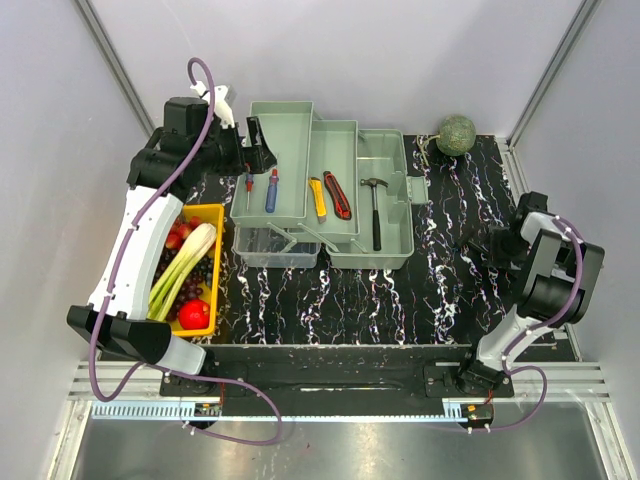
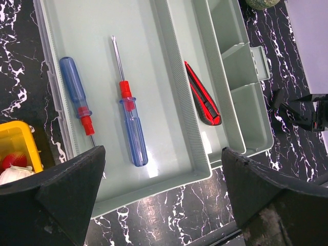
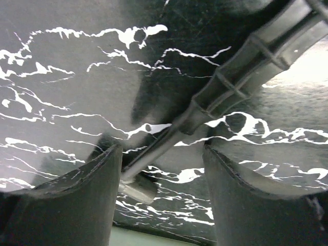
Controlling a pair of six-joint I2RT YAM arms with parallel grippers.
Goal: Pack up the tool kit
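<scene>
The pale grey-green tool kit box (image 1: 408, 232) stands open with its trays folded out. Two blue-handled screwdrivers (image 1: 271, 190) (image 2: 134, 134) lie in the left tray. A yellow knife (image 1: 318, 197) and a red knife (image 1: 337, 195) (image 2: 203, 95) lie in the middle tray, and a hammer (image 1: 375, 212) in the main compartment. My left gripper (image 1: 258, 140) (image 2: 162, 166) hangs open and holding nothing over the left tray's edge. My right gripper (image 1: 498, 247) (image 3: 161, 156) is open low over the marble. A dark ribbed-handled tool with a metal shaft (image 3: 169, 136) lies between its fingers, ungripped.
A yellow tray (image 1: 216, 262) of produce sits left of the box. The translucent lid (image 1: 275, 250) lies in front of the left tray. A green melon (image 1: 457, 133) rests at the far right corner. Black marbled mat (image 1: 350, 300) covers the table.
</scene>
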